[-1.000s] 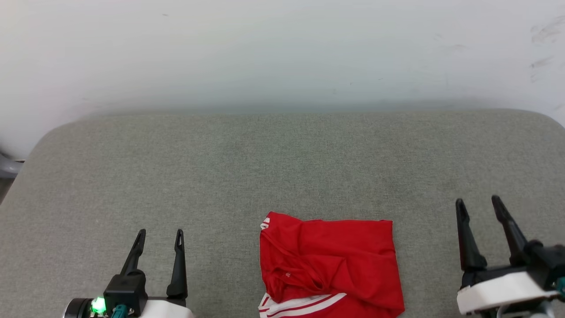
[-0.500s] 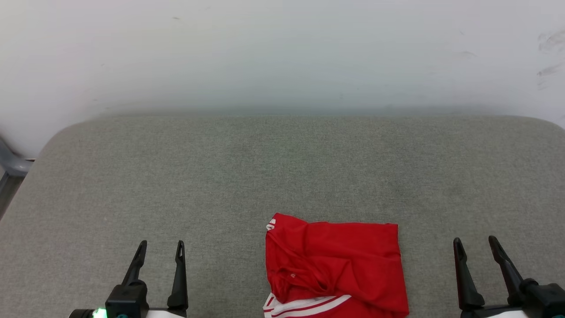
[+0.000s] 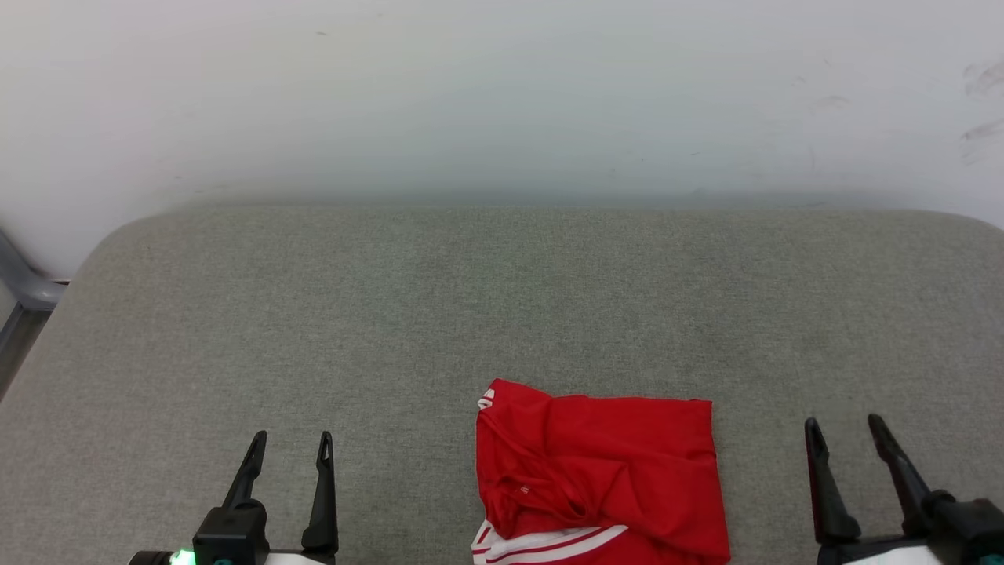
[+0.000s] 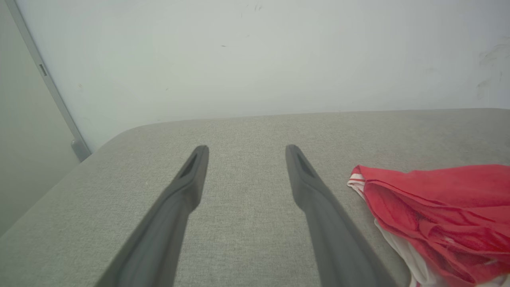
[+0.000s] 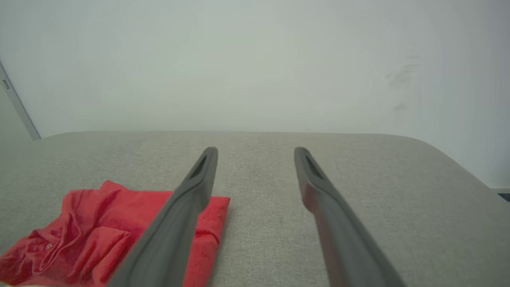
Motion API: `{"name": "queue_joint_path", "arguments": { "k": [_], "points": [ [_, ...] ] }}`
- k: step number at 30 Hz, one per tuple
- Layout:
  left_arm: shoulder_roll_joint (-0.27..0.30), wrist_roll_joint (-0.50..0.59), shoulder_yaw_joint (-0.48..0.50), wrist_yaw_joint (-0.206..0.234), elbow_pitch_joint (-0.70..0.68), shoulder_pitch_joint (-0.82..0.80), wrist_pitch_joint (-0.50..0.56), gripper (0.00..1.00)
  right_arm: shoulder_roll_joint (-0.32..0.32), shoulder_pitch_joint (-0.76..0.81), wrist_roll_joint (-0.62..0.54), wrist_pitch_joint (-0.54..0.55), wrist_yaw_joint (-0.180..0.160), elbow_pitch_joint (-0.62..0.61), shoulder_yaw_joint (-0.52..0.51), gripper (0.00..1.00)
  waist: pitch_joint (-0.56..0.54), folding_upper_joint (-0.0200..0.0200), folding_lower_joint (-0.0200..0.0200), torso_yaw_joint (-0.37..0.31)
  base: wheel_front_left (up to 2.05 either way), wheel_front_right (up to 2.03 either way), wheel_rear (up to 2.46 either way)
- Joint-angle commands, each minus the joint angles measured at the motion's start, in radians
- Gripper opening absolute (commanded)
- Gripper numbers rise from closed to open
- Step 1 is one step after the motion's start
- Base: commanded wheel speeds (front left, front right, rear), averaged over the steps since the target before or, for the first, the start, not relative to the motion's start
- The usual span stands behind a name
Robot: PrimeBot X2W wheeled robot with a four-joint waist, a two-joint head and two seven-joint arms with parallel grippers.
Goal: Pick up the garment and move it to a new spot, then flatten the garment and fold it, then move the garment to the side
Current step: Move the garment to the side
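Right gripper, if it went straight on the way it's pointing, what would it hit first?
Probably nothing soon: the right gripper points, open, over bare grey cushion toward the white wall. The garment lies off to its left, outside that line, though depth is hard to judge.

Left pincer (image 3: pixel 290 441) and right pincer (image 3: pixel 845 425) both gape wide, empty, fingers pointing forward, well apart.

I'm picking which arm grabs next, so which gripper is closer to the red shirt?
Right. The right gripper sits just right of the red shirt; the left gripper is farther off on its left. Both stand open.
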Motion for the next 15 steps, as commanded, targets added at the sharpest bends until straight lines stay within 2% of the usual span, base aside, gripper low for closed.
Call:
{"name": "queue_joint_path", "arguments": {
  "k": [1,5,8,11,15],
  "points": [
    [0.001,-0.001,0.002,-0.004,0.002,-0.002,-0.005,1.00,-0.008,-0.036,0.004,-0.003,-0.001,-0.012,-0.006,1.00,0.001,0.0000,0.0001,0.000,0.00,0.00,0.00],
    [0.001,-0.002,-0.002,-0.007,0.006,-0.017,-0.005,1.00,-0.074,-0.118,0.044,0.009,-0.001,-0.022,-0.032,1.00,0.004,0.0000,0.0001,0.006,0.00,0.00,0.00],
    [0.001,-0.003,-0.004,-0.009,0.007,-0.025,-0.005,1.00,-0.152,-0.198,0.092,0.062,-0.001,-0.034,-0.026,1.00,0.009,0.0000,0.0001,0.012,0.00,0.00,0.00],
    [0.000,-0.004,-0.010,-0.011,0.007,-0.028,-0.005,1.00,-0.244,-0.271,0.170,0.153,-0.001,-0.046,0.034,1.00,0.016,0.0000,0.0001,0.019,0.00,0.00,0.00],
    [-0.002,-0.004,-0.014,-0.013,0.007,-0.037,-0.005,1.00,-0.378,-0.352,0.328,0.350,-0.001,-0.053,0.136,1.00,0.028,0.0000,0.0001,0.030,0.00,0.00,0.00]
  ]
}}
